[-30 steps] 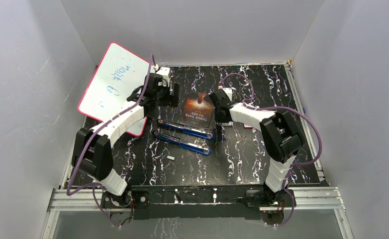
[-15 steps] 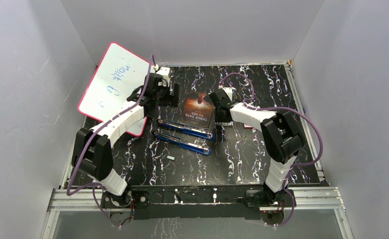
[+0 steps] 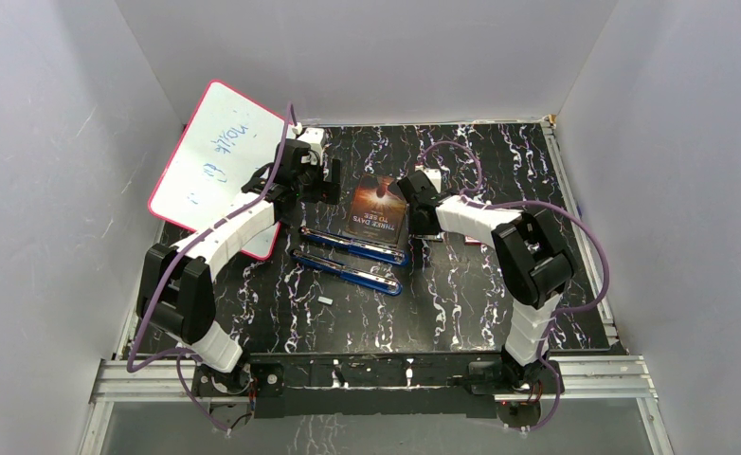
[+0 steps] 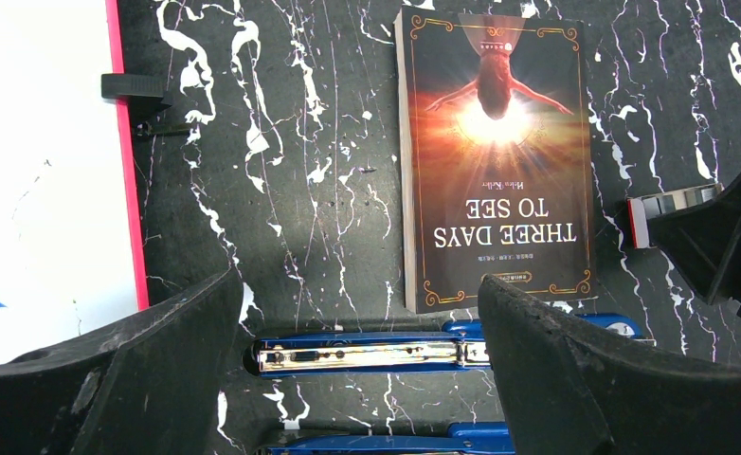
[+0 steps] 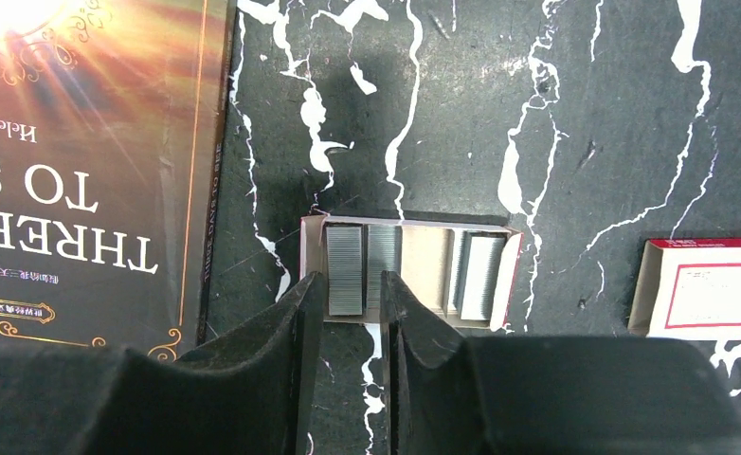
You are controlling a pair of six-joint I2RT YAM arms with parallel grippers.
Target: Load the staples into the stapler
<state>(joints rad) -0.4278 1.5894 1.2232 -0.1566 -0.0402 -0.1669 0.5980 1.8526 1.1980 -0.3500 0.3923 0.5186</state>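
Observation:
Two blue staplers lie side by side, each opened out flat as one bar (image 3: pixel 352 245) (image 3: pixel 348 273). In the left wrist view the back one's silvery magazine (image 4: pixel 367 354) lies between the tips of my left gripper (image 4: pixel 362 313), which is wide open, empty and above it (image 3: pixel 326 192). The staples (image 5: pixel 346 256) are grey strips in a small open cardboard tray (image 5: pixel 424 270). My right gripper (image 5: pixel 352 280) hovers over the tray's near edge with its jaws narrowly apart, framing the leftmost strips without clamping them. From the top it shows right of the book (image 3: pixel 421 226).
A paperback book (image 3: pixel 379 209) lies between the arms, just behind the staplers. A red-and-white box sleeve (image 5: pixel 708 299) lies right of the tray. A pink-rimmed whiteboard (image 3: pixel 217 161) leans at the back left. A small grey strip (image 3: pixel 325 300) lies on the marbled tabletop in front of the staplers.
My right wrist has shifted very slightly over the staple tray. The left arm and the staplers have not moved.

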